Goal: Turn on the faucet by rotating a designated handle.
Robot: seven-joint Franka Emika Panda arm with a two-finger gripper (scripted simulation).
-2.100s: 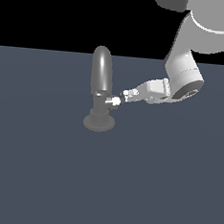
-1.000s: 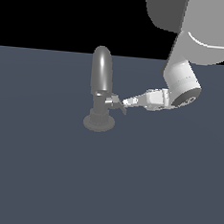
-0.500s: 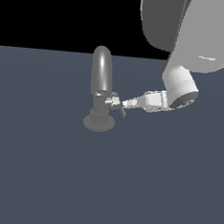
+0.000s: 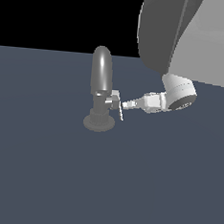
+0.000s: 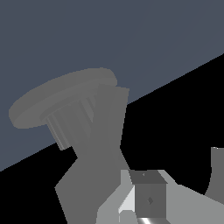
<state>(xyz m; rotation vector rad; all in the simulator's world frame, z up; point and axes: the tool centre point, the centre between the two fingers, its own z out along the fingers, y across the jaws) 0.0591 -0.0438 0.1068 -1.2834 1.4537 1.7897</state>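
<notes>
The dark grey faucet stands upright on its ribbed round base on the floor. The small bright handle sticks out of its body toward the exterior view's right, and its thin lever blade hangs downward. My gripper comes in from the exterior view's right. Its fingers look pressed together, and the tip is at the handle stub, touching or almost touching it. In the wrist view the faucet base and body fill the frame, with the handle stub close up.
The dark blue-grey floor spreads all around the faucet. My large white-grey arm link hangs over the upper part of the exterior view's right, with the wrist below it.
My gripper has stayed in about the same place at the handle, and the lever blade has swung downward. The upper arm has swung further into the picture. The faucet stands where it was.
</notes>
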